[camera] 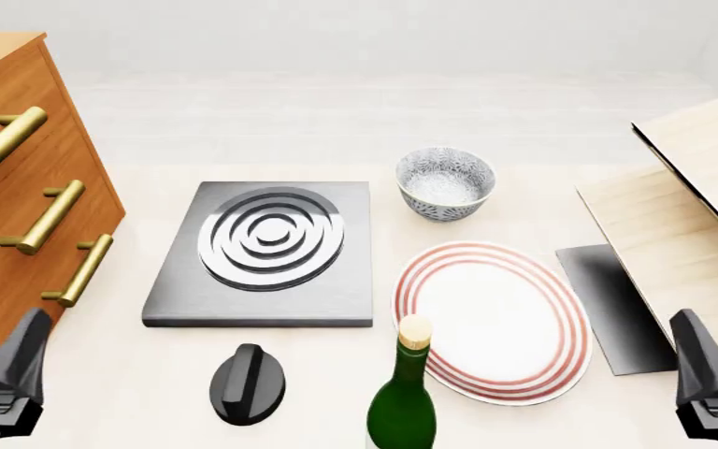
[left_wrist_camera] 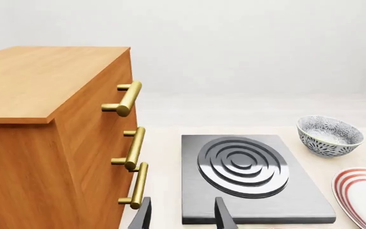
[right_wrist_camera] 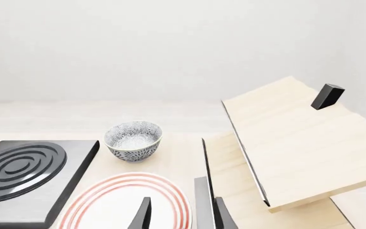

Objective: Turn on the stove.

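Currently both hands idle, stove untouched.
Stove (camera: pixel 262 257) centre-left of front frame: dark-grey square slab, silver concentric rings; black ridged knob (camera: pixel 248 383) just below it. Left hand (camera: pixel 4 393) and right hand (camera: pixel 710 391) released, bottom corners. Pale desk (camera: pixel 122 374), white room.

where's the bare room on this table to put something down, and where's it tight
Free patches: the strip behind the stove and bowl, toward the back wall, and the near corner between the drawer cabinet and the knob. Crowded: the near middle, where the knob, the green bottle and the striped plate sit close together.
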